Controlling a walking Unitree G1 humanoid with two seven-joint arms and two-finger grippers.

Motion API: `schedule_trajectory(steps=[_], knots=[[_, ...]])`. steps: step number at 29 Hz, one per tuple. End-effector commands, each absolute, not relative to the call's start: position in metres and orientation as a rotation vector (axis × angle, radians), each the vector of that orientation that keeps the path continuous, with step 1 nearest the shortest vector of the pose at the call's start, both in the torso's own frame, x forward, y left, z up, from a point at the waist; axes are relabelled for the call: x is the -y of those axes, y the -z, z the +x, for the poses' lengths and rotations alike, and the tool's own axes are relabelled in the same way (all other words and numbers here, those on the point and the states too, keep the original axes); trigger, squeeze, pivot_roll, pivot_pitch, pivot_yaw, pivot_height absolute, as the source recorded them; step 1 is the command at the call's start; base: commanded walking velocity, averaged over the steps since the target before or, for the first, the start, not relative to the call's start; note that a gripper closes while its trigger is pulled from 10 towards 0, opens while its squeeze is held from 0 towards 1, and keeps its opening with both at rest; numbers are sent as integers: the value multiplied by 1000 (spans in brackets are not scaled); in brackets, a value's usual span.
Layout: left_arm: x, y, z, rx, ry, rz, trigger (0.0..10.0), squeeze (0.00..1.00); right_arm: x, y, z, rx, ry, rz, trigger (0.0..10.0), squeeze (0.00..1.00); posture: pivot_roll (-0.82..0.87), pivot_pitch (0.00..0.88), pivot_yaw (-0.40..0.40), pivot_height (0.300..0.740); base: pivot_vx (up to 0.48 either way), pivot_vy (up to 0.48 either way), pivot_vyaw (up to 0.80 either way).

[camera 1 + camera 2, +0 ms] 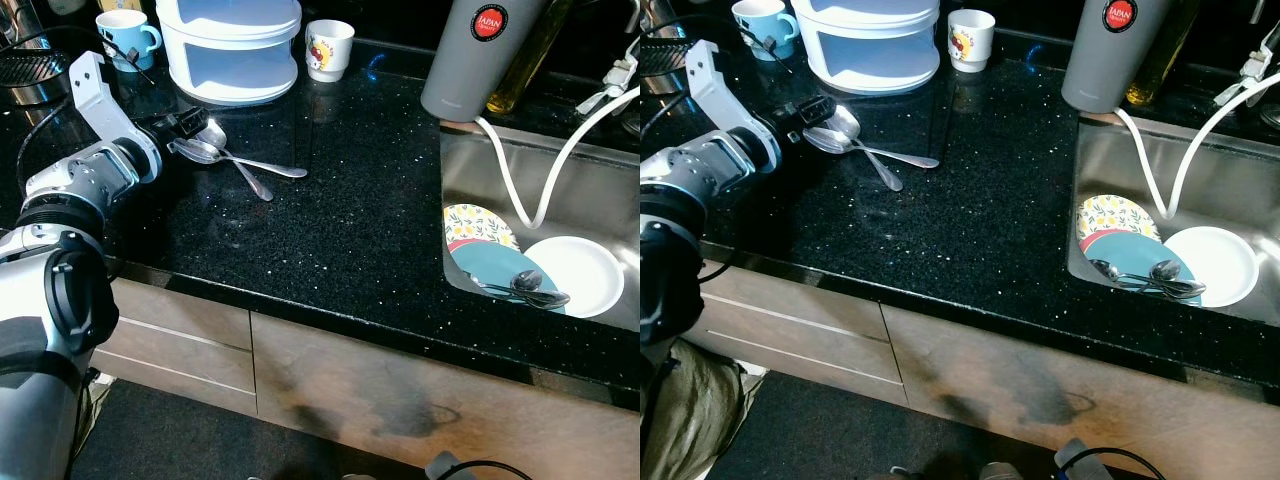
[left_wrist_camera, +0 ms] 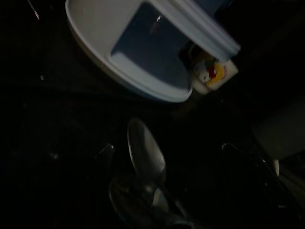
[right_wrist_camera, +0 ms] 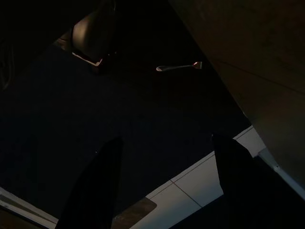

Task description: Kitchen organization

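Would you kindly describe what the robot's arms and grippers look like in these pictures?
The left arm is silver with rounded black joint housings, a white angular bracket near the wrist and a thin black cable looping alongside. Its left gripper is black. The right gripper shows two long, dark, tapering fingers.

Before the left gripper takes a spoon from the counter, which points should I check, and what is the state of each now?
1. Left gripper is at the spoon bowls: ok.
2. Fingers are open wide enough: cannot tell, they are too dark against the counter.
3. One spoon alone can be taken: not ok, the two spoons lie crossed and touching.
4. Room around the spoons: ok, the white container and cartoon mug stand behind, apart from them.
5. Right gripper is out of the way: ok, it hangs low over the floor, fingers open.
6. Sink already holds plates and cutlery: ok to note.
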State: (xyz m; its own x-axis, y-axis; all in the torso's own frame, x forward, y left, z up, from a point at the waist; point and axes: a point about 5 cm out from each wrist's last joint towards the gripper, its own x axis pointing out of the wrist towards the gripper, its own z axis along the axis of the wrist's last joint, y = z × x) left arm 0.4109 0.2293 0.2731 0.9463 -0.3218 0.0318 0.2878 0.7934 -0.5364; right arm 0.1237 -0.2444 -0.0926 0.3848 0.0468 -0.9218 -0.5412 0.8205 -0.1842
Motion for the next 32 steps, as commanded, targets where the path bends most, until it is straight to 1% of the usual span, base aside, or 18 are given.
schedule_trajectory(steps=[1, 6, 7, 13, 32], knots=[[-230, -275, 411, -51, 319, -598, 10000, 0, 248, 94, 118, -1140, -398, -517, 10000, 0, -140, 163, -59, 740, 0, 0, 0], [-231, -261, 410, -107, 277, -629, 10000, 0, 248, 94, 118, -1141, -398, -515, 10000, 0, -142, 168, -60, 740, 0, 0, 0], [-230, -254, 410, -141, 253, -661, 10000, 0, 248, 94, 117, -1141, -398, -516, 10000, 0, -146, 172, -60, 740, 0, 0, 0], [-227, -247, 410, -185, 222, -696, 10000, 0, 249, 93, 117, -1141, -395, -517, 10000, 0, -151, 178, -61, 740, 0, 0, 0], [-219, -246, 409, -273, 266, -694, 10000, 0, 250, 93, 117, -1140, -392, -519, 10000, 0, -146, 183, -62, 740, 0, 0, 0]])
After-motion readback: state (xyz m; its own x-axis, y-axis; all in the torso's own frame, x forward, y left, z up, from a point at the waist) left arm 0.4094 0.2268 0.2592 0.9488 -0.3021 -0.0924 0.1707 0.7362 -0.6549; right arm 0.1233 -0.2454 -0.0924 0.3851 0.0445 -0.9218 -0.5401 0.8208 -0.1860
